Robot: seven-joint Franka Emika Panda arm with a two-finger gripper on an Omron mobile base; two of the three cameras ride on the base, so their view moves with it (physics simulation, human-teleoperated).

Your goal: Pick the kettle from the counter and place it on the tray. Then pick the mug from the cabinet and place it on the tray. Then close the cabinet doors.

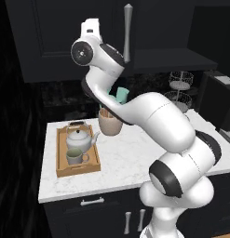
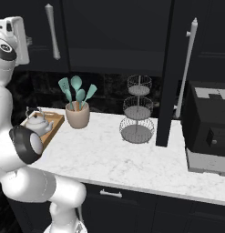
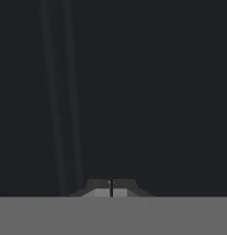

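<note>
So the kettle (image 1: 80,137) and the mug (image 1: 75,156) are both sitting in the tray (image 1: 62,163), left-middle of the left base frame, on the marble surface (image 1: 125,158). Kettle is at the tray's far end, mug just in front of it at the near end.

The arm is reaching way up to the upper left of that frame, with the hand right against the left cabinet door (image 1: 46,37), which looks shut. The right door (image 2: 167,68) stands swung out, edge-on in the right-middle of the right base frame, its silver bar handle (image 2: 186,68) facing the camera.

In the hand view the jaws are pressed together with nothing between them (just a thin dark seam at bottom centre), facing a flat black panel.

The tan utensil pot (image 2: 78,114) and the wire tiered stand (image 2: 137,113) are further along the surface.
</note>
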